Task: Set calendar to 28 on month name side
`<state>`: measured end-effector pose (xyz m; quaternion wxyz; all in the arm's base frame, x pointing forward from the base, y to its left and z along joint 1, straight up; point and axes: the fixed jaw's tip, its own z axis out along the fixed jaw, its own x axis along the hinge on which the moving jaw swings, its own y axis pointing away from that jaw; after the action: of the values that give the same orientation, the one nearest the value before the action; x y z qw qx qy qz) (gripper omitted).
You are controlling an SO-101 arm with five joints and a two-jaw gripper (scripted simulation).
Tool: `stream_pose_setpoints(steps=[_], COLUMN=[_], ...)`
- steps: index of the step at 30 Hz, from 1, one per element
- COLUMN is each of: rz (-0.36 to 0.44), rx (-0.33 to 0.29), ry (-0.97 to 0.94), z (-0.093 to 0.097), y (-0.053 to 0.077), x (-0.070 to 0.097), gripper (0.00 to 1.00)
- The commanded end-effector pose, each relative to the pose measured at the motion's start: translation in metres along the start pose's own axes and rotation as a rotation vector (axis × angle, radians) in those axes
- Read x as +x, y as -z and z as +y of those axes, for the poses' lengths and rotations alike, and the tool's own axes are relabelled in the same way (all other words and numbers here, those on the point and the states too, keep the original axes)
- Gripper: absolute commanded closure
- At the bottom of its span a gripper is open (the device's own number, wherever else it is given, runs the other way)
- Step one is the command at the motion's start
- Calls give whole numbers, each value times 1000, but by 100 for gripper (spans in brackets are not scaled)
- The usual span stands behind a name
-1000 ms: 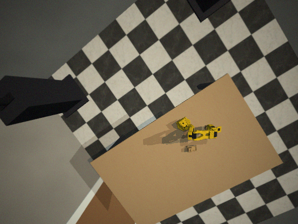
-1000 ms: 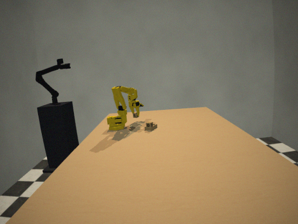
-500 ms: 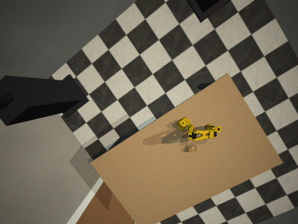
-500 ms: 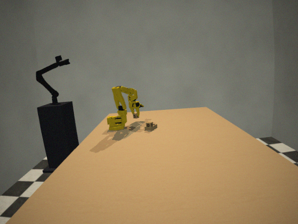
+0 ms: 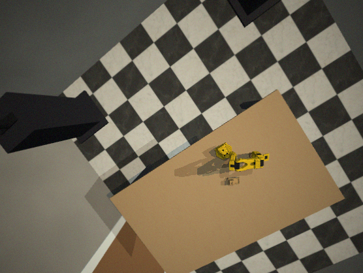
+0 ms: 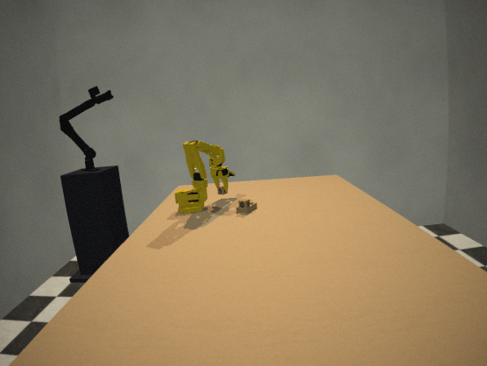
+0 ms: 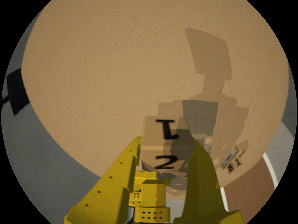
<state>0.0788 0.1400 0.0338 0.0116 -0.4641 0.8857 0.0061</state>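
My yellow gripper [image 7: 166, 156] is shut on a small wooden digit cube [image 7: 164, 143] and holds it above the table. In the wrist view the cube shows a face marked 1 and a face marked 2. In the exterior view the gripper [image 6: 222, 189] hangs a little above the table, left of the wooden tray [image 6: 246, 208]. The tray lies flat on the table with one cube in it that shows an 8 and a 1. In the top view the tray [image 5: 232, 181] lies just below the arm [image 5: 245, 162]. The tray also shows small at the right in the wrist view [image 7: 233, 160].
A black pedestal with a black camera arm [image 6: 93, 210] stands on the checkered floor left of the table. The arm's base [image 6: 191, 200] sits near the table's far left edge.
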Motion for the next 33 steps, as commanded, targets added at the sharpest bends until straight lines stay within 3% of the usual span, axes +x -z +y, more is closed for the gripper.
stream_pose_setpoints(steps=[1,33], rz=[-26,-26], rx=[-3,-3], ry=[-2,-2], z=[1,1], y=[0,-11], x=[-4,-4], gripper=[100,100])
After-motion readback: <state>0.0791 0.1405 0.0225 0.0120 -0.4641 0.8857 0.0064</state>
